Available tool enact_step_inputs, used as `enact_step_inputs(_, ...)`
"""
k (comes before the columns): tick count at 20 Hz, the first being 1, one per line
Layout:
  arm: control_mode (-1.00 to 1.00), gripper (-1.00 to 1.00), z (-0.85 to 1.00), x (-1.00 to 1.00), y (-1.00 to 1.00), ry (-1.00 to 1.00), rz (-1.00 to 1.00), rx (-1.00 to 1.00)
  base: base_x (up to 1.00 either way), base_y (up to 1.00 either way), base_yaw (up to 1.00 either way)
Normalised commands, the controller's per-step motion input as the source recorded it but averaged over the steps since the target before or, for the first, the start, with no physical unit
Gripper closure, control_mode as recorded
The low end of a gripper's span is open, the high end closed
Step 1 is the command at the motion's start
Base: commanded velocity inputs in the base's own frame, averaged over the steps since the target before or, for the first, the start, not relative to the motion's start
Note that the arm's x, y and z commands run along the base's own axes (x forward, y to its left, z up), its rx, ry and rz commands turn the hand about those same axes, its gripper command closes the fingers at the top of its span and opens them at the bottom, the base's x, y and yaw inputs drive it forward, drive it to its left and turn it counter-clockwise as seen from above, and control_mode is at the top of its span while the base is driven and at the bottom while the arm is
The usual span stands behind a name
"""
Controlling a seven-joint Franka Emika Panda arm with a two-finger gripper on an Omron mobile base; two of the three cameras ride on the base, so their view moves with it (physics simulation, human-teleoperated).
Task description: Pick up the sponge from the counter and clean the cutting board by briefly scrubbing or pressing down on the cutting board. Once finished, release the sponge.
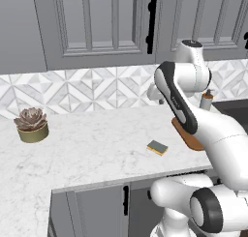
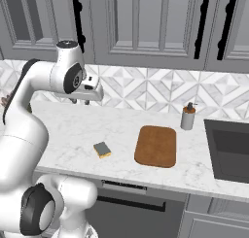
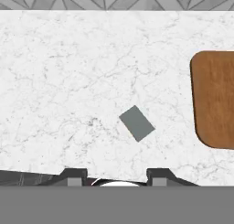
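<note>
We see the sponge (image 2: pixel 102 149) lying flat on the white counter (image 2: pixel 63 130), near its front edge, grey-green face up with a yellow edge showing. It sits turned at an angle to the counter's edge. Just to its right, apart and not touching, lies the board (image 2: pixel 155 145), flat on the counter.

From the right base view we find the claw (image 2: pixel 81 101) held high above the counter, back toward the tiled wall, pointing down. The sponge lies forward of it and a little to the right, well below, with clear air between them. Nothing is in the claw's grip.

In the hand view we look straight down: the sponge (image 3: pixel 136 123) sits near the middle, above the two dark fingertips (image 3: pixel 73 175) at the bottom edge. Those tips stand wide apart, so the claw is spread. The board (image 3: pixel 215 99) shows at the right edge, cut off by the frame.

From the left base view the sponge (image 1: pixel 157 147) rests left of the arm, and the board (image 1: pixel 186 136) is mostly hidden behind it. A potted succulent (image 1: pixel 32 125) stands far left, and a soap bottle (image 2: pixel 187 116) stands behind the board by the wall.
</note>
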Motion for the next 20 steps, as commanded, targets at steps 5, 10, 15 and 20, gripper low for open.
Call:
enact_step_inputs(5, -1.00, -1.00, -0.31, 0.00, 0.00, 0.02, 0.02, 0.00, 0.00, 0.00, 0.00)
enact_step_inputs(10, -1.00, -1.00, -0.98, 0.00, -0.08, 0.06, 0.12, 0.00, 0.00, 0.00, 0.00)
enact_step_inputs(15, -1.00, -1.00, -0.78, 0.00, -0.01, 0.00, 0.19, 0.00, 0.00, 0.00, 0.00)
enact_step_inputs(20, -1.00, -1.00, -0.51, 0.00, -0.17, 0.00, 0.11, -0.08, 0.00, 0.00, 0.00)
